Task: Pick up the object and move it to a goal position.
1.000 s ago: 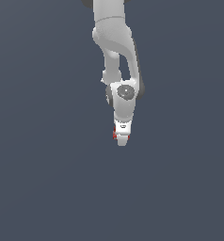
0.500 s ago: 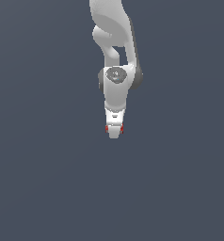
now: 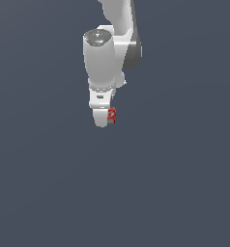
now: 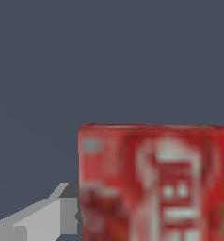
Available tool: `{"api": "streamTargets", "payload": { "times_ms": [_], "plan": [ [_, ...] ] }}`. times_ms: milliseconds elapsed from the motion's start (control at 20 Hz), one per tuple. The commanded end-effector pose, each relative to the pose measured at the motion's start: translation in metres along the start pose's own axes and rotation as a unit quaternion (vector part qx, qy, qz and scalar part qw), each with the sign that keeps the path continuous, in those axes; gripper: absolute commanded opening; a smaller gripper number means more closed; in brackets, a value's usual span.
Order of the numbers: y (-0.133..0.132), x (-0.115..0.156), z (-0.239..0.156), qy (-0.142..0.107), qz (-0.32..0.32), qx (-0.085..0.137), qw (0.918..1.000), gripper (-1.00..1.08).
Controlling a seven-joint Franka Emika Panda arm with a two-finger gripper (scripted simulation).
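Progress: we judge the pick done. The object [image 3: 111,115] sits at the tip of the gripper [image 3: 104,118] with nothing visibly under it, so we take it as carried rather than resting on the surface.
Remaining: the move to the goal. We see no goal marker in either view, so we cannot say how much of the travel is left.
Jaws: closed onto the object, pinching it. In the wrist view a grey finger [image 4: 43,219] presses flush against one side of the red block [image 4: 154,181]; the opposite finger is out of frame.
Opening: only as wide as the block itself, as far as we can tell.
Object position: between the jaws, showing on the exterior view's right side of the tip.
Label: white markings face the wrist camera, too blurred for us to read.
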State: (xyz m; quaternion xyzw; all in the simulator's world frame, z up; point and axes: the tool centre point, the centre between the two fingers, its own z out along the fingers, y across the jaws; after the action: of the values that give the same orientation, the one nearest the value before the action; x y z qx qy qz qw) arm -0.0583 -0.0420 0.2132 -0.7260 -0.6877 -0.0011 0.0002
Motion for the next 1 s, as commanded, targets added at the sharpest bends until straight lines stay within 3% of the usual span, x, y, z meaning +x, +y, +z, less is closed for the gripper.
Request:
{"api": "streamTargets", "payload": {
  "times_ms": [0,950],
  "plan": [
    [0.001,-0.013,-0.027,0.001,-0.001,0.000,1.0000,-1.00],
    [0.015,-0.111,-0.210,0.000,0.001,0.000,1.0000,-1.00]
  ]
}}
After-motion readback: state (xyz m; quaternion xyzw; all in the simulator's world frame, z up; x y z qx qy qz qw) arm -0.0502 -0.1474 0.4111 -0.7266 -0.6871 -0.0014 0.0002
